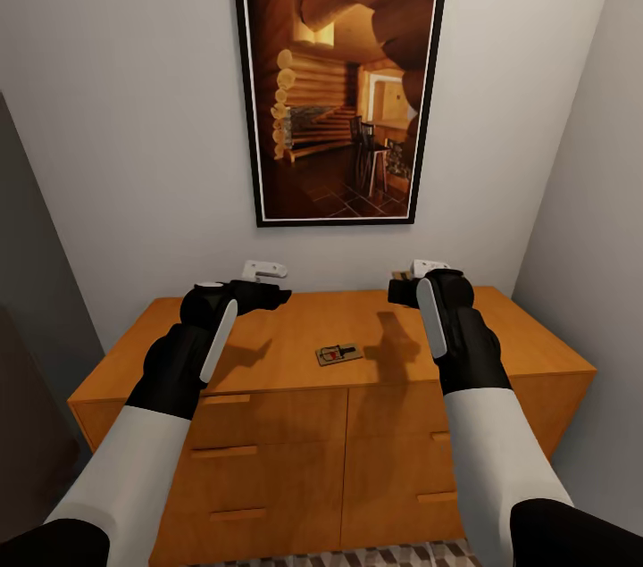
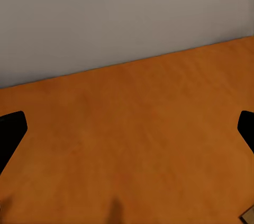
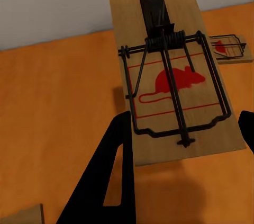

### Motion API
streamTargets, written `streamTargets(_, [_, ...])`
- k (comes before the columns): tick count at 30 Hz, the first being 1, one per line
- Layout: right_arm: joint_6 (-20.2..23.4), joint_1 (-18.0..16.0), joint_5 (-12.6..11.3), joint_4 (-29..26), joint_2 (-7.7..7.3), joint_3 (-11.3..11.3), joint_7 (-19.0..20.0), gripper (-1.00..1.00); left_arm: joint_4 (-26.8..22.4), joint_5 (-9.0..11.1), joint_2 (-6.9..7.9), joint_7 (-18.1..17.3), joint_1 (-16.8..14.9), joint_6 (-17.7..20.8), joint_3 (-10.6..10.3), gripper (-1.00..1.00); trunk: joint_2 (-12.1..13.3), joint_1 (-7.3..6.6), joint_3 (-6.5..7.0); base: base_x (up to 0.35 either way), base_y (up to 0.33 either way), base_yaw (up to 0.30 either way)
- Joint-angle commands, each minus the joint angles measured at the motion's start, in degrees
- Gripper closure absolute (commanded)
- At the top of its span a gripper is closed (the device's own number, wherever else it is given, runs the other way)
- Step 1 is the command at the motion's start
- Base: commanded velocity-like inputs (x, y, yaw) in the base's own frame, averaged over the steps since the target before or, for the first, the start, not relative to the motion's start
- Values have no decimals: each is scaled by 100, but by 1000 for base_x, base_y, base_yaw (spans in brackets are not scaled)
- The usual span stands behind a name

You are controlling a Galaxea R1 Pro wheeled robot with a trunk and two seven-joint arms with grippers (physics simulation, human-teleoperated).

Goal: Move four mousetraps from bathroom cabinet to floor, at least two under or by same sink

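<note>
We are holding our right gripper [image 3: 182, 139] above the cabinet [image 1: 268, 344], pinching one mousetrap [image 3: 172, 70] by the edges of its wooden base; our left gripper [image 2: 127, 128] is hanging spread, with nothing between its fingers; another mousetrap [image 1: 339, 354] is lying flat on the cabinet top; we judge each trap light, stiff and thin, best gripped across the base, away from the wire.

Framed log-cabin picture [image 1: 340, 76] on grey wall [image 1: 134, 147]

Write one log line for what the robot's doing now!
right gripper: holding mousetrap above cabinet | left gripper: open, empty | second mousetrap: on cabinet
</note>
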Motion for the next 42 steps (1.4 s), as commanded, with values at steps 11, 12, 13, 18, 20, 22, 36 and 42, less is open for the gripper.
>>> streamTargets(11, [15,-5,-62,35,4,-12,-51,100,-3,29,-1,-8,-4,27,2,-100,-4,0,-7,0,0,0])
streamTargets(12, [15,-5,-67,40,4,-13,-51,100,-2,32,-2,-10,-4,27,2,-100,-4,0,-7,0,0,0])
streamTargets(13, [15,-5,-76,48,4,-13,-52,100,-1,40,-5,-9,-4,27,2,-100,-4,0,-7,0,0,0])
streamTargets(18, [15,-5,-88,61,-41,-19,-46,100,0,51,-7,-14,-4,33,2,-100,-4,0,-7,0,0,0])
streamTargets(20, [15,-5,-88,62,-102,-20,-45,100,1,53,-10,-14,-4,34,4,-100,-4,0,-7,0,0,0])
streamTargets(22, [15,-5,-98,64,-232,-21,-35,100,-3,52,-14,-15,-4,35,3,-100,-4,0,-7,0,0,0])
streamTargets(36, [15,-21,107,53,-483,-45,-68,100,-130,-25,-42,140,8,287,351,-100,-4,0,-7,0,0,0])
streamTargets(42, [15,-20,409,-50,-678,-1,-99,100,-177,-36,-50,283,12,451,368,-100,-4,0,-7,0,0,0])
